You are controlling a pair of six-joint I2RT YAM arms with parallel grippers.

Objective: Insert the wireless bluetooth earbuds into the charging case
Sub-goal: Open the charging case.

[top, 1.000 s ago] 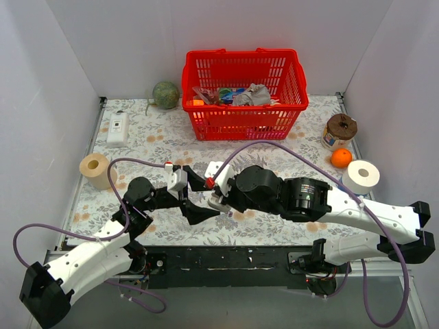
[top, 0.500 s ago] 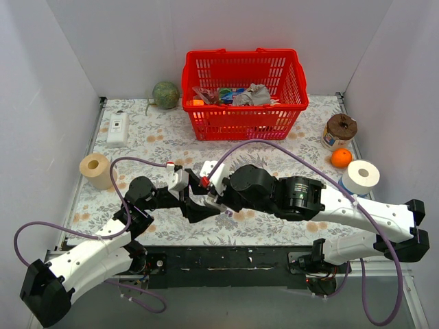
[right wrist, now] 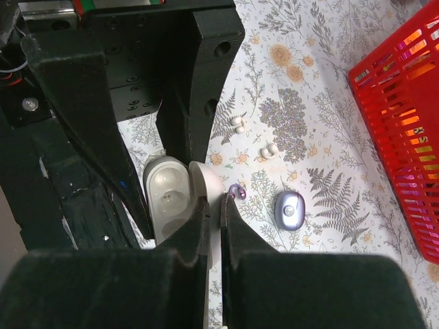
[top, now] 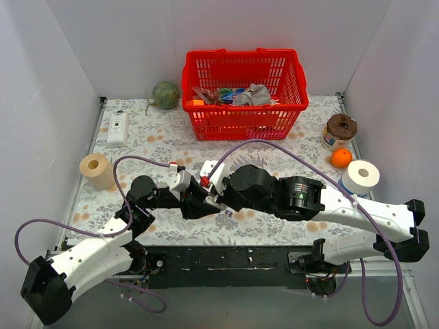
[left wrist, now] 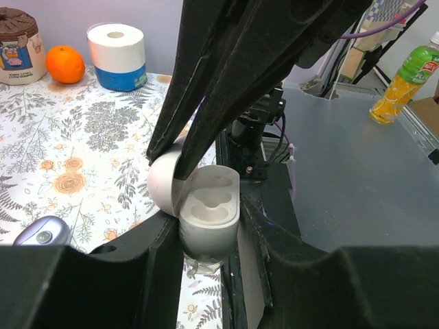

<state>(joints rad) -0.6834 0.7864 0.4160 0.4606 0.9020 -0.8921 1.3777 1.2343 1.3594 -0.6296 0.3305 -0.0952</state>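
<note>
A white earbud case (left wrist: 209,212) stands with its lid (left wrist: 163,185) swung open, showing two bare wells. My left gripper (left wrist: 209,231) is shut on its base. My right gripper (right wrist: 215,202) comes down from above, shut on the open lid (right wrist: 206,179). One dark purple earbud (right wrist: 236,193) lies on the cloth just past the right fingertips. To its right the lavender charging case (right wrist: 289,208) lies shut on the table, apart from both grippers. Two white earbuds (right wrist: 239,123) (right wrist: 269,149) lie further out. In the top view both grippers meet at mid-table (top: 206,202).
A red basket (top: 243,89) full of items stands at the back. An orange (top: 341,157), a brown-lidded jar (top: 340,130) and a paper roll (top: 361,176) sit at the right. Another roll (top: 95,170), a white box (top: 118,128) and a green ball (top: 165,94) are on the left.
My left gripper has closed from open onto the white case's base. The right gripper shifted slightly left and stayed shut.
</note>
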